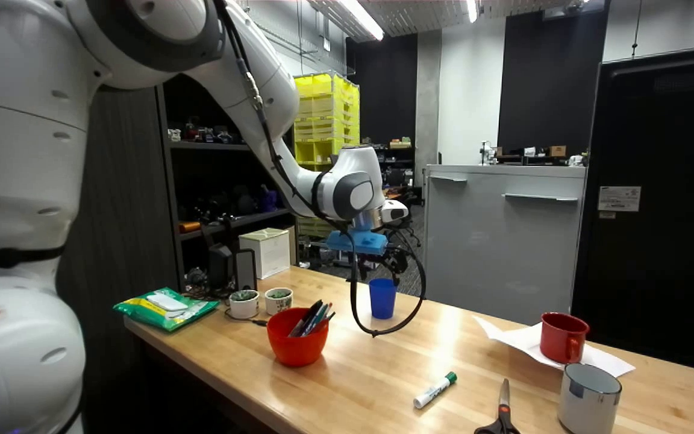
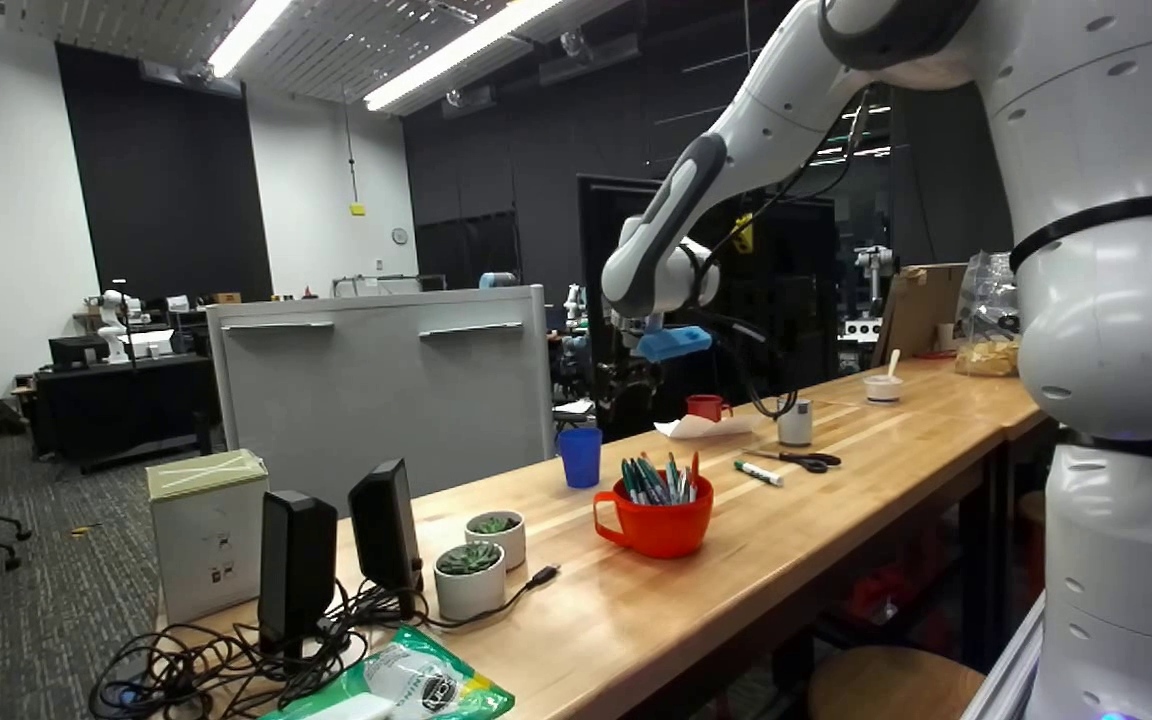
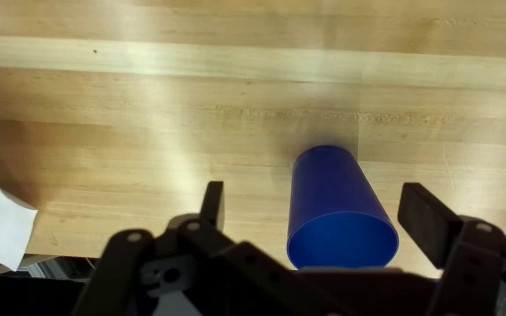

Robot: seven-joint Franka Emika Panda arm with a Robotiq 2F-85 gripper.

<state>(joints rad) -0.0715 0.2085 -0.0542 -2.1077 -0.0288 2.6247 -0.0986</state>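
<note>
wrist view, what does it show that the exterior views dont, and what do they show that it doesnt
Only the wrist view shows a small dark spot in the tabletop and a clear look down into the blue cup.

Only the exterior views, both of them, show the red pen holder, green-capped marker, scissors, red mug and two potted plants.

All share the tabletop, the blue cup, part of the white paper and the hand, jaws apart in the wrist view.
</note>
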